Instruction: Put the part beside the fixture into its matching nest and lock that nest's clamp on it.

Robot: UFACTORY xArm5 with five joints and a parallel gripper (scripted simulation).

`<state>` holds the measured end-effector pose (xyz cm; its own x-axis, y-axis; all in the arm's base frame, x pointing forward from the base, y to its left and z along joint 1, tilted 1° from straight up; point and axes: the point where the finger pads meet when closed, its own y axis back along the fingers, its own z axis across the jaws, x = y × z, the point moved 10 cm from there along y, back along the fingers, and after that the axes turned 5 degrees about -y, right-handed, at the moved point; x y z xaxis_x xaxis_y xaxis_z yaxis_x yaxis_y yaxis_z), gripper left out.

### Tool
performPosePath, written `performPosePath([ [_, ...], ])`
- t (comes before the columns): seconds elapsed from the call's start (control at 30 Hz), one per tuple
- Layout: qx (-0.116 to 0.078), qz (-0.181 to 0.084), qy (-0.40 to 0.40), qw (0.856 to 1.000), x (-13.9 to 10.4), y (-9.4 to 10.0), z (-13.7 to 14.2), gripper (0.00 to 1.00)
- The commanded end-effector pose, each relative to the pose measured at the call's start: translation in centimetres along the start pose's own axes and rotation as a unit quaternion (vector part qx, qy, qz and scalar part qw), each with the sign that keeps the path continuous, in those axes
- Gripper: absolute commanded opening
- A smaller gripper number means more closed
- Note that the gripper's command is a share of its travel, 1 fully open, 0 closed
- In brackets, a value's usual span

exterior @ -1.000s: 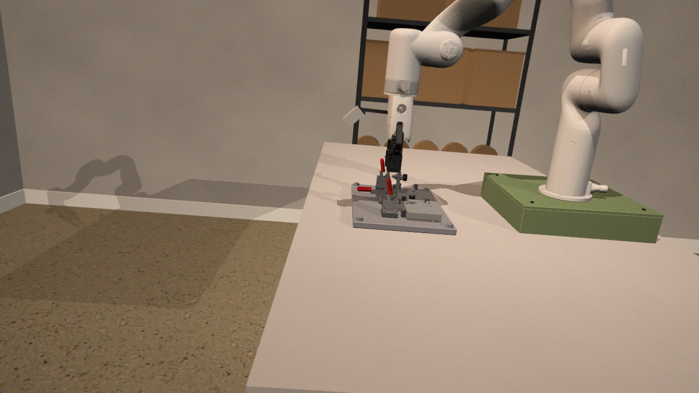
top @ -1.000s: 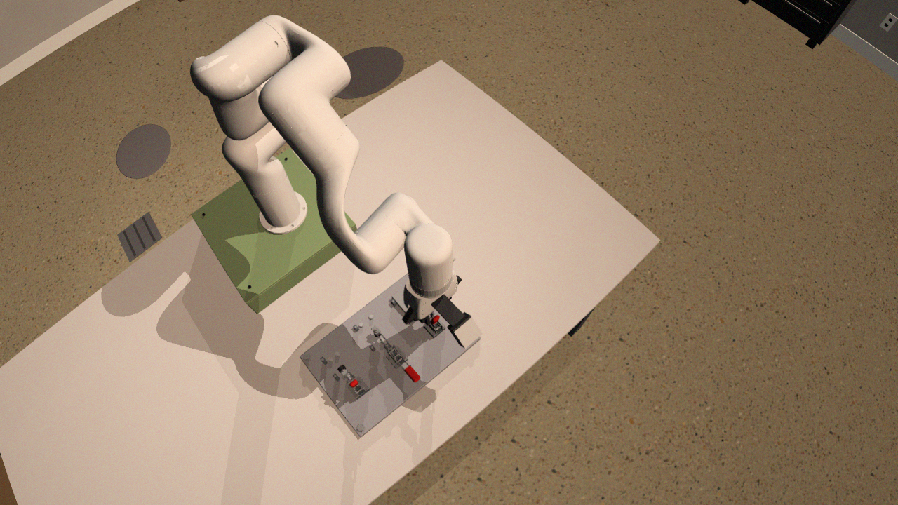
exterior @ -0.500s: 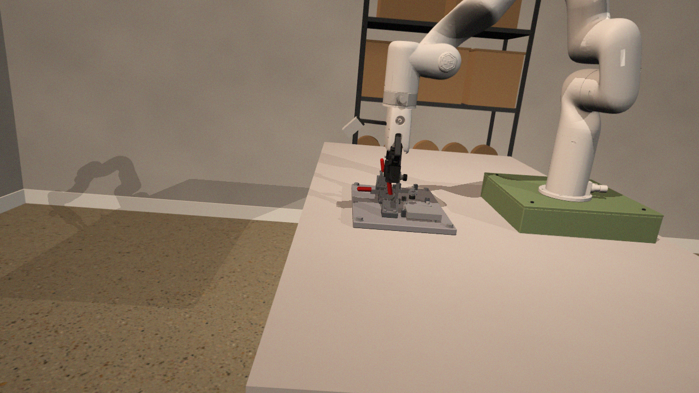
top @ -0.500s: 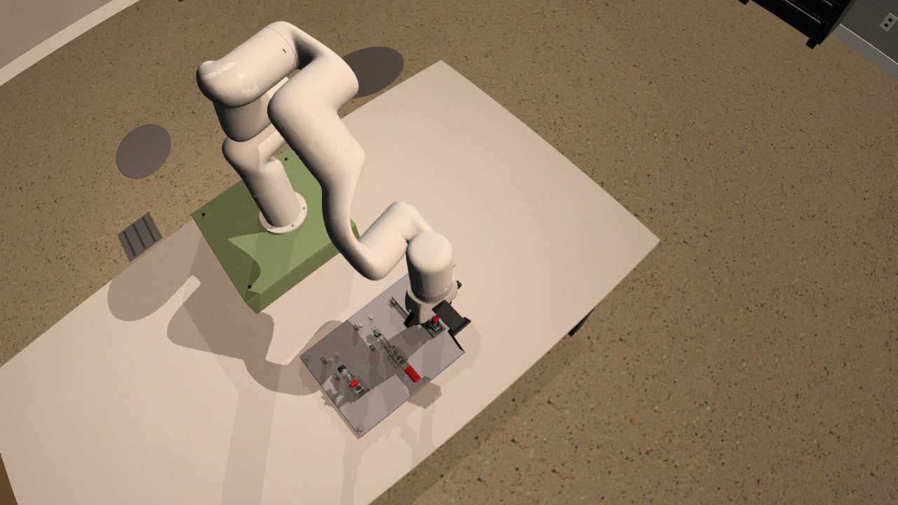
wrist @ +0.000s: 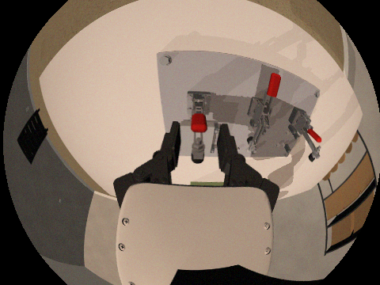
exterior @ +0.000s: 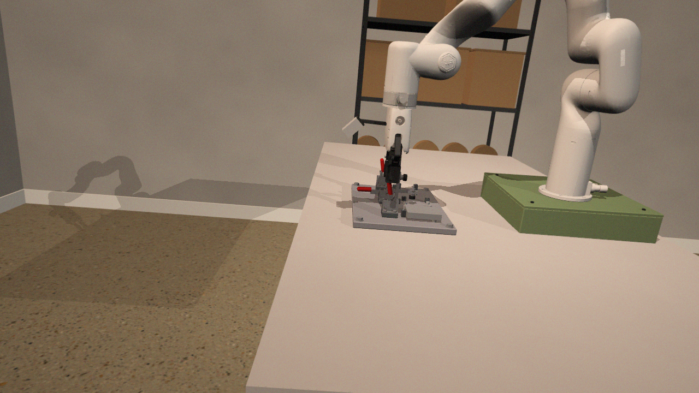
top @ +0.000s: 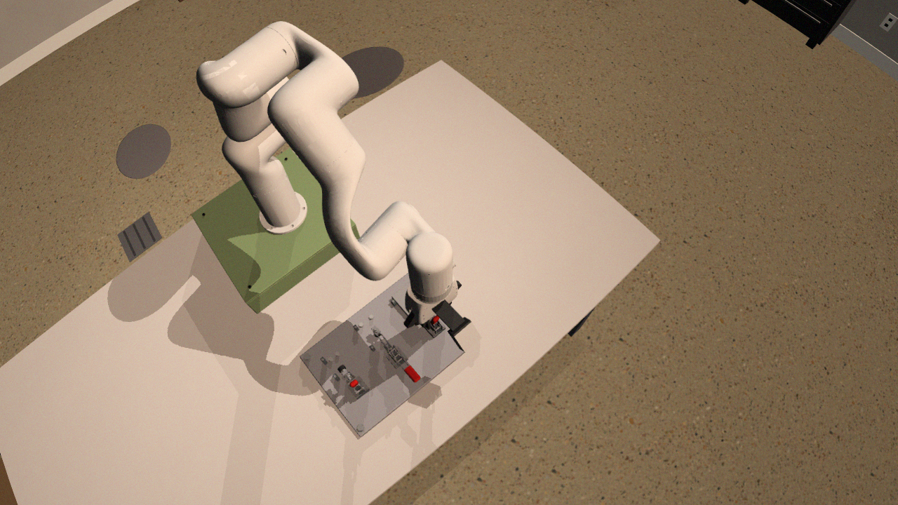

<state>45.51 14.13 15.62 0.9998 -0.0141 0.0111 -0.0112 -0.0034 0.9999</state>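
Part [exterior: 423, 210], as I judge it: the pale grey block on the fixture plate [exterior: 363, 222], near the bench's long edge opposite my base.
It looks rigid and smooth, likely slippery, so I'd pinch its long sides at mid-length. My gripper [wrist: 199, 132] stands half parted and empty, straddling a red clamp handle [wrist: 199, 122].

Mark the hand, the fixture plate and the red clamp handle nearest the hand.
hand [wrist: 195, 147]: wrist view, midway between the fingertips.
fixture plate [wrist: 176, 73]: wrist view, bare corner area near its bolt.
red clamp handle [wrist: 199, 122]: wrist view, middle of the red grip.
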Motion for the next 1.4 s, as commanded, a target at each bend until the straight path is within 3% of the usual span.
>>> performPosePath([
  [0.0, 0.001, 0.002, 0.0, 1.0, 0.1, 0.1, 0.0, 0.47],
  [0.53, 0.001, 0.002, 0.0, 1.0, 0.1, -0.4, 0.0, 0.47],
  [0.97, 0.001, 0.002, 0.0, 1.0, 0.2, -3.2, -0.2, 0.47],
  [1.37, 0.001, 0.002, 0.0, 1.0, 0.2, -3.4, -0.2, 0.47],
])
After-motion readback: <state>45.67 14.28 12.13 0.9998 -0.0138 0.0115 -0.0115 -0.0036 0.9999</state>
